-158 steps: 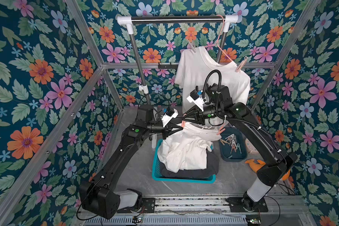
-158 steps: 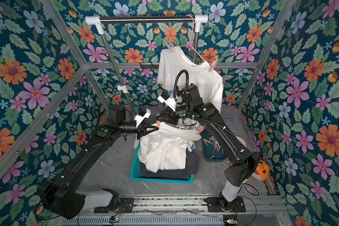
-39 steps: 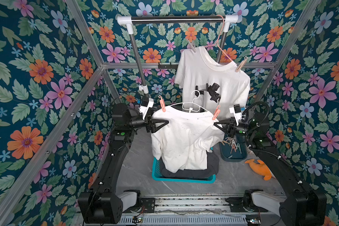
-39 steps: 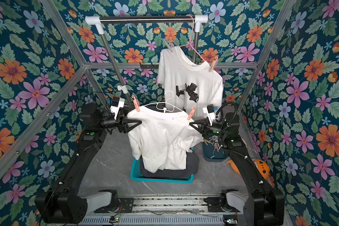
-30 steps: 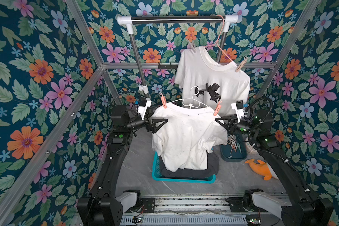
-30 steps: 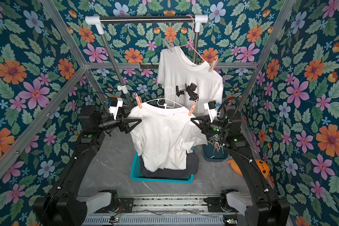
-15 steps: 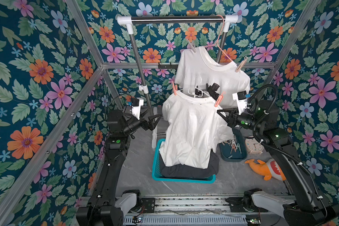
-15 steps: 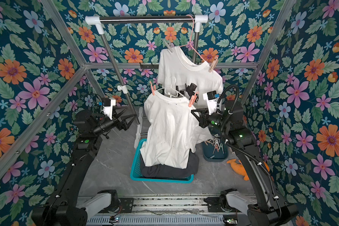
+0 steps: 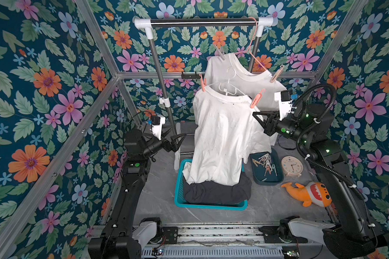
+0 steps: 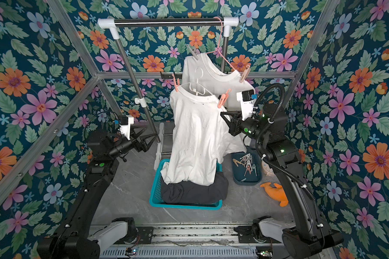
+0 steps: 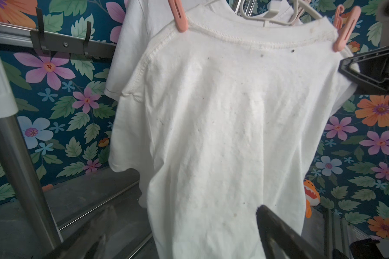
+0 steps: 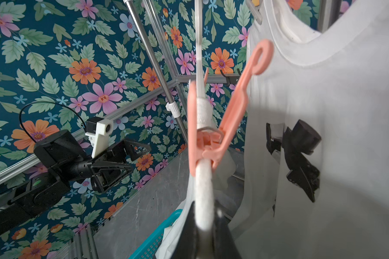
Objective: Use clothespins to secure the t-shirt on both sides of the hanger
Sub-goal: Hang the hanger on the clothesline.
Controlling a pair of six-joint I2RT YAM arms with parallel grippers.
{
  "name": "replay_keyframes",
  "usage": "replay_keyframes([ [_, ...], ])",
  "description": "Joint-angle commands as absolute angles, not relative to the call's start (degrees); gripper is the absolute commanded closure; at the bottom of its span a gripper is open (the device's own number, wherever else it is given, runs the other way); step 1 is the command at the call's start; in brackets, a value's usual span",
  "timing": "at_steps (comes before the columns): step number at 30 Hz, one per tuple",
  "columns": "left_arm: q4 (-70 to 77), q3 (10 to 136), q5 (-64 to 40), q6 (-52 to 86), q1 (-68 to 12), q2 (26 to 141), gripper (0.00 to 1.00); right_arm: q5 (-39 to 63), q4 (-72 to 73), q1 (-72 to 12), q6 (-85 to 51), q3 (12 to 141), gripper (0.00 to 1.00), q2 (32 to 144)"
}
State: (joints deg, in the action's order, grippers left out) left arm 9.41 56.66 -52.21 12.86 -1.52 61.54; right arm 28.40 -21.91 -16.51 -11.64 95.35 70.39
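Clothespins (image 9: 257, 98) already bite both shoulders of the t-shirt (image 9: 222, 134), which hangs over the basket (image 9: 209, 205). My right claw (image 9: 255, 117) is clenched on its shoulder end just beneath one pin (left claw (image 9: 176, 137) released, apart); I'd lift level, sparing that pin.

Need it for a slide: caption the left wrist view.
Two salmon-pink plastic clothespins pin the white fabric t-shirt at both shoulders.

The grey marbled floor (image 9: 267, 201) carries a teal basket (image 9: 177, 179) below and between the left claw (image 9: 176, 136) and right claw (image 9: 254, 114). Beneath the right claw sit a dark tray (image 9: 268, 182) of clothespins (image 9: 266, 162), a round clock (image 9: 292, 165) and an orange plush shark (image 9: 310, 194).
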Motion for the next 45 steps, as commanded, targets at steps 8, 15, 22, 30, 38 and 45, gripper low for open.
replay_keyframes([
  [8,12.58,56.24,-53.31,13.62,-1.55,61.09,0.00,27.77,-17.26,-16.59,-11.07,106.64,1.00,76.51],
  [15,11.11,56.99,-52.89,11.95,-1.51,60.81,0.00,26.35,-17.56,-16.55,-9.55,115.22,1.00,81.99],
  [22,10.90,56.94,-52.57,11.47,-1.52,60.38,0.00,25.43,-17.60,-16.58,-9.49,123.09,1.00,87.47],
  [30,10.23,56.60,-52.21,10.80,-1.50,59.21,0.00,22.93,-17.29,-16.53,-9.50,129.42,1.00,91.58],
  [38,10.62,56.34,-52.36,10.63,-1.54,59.39,0.00,21.97,-19.17,-16.53,-8.97,136.78,1.00,96.79],
  [45,11.28,56.10,-52.69,10.80,-1.58,59.36,0.00,20.38,-18.41,-16.57,-9.06,138.95,1.00,99.47],
])
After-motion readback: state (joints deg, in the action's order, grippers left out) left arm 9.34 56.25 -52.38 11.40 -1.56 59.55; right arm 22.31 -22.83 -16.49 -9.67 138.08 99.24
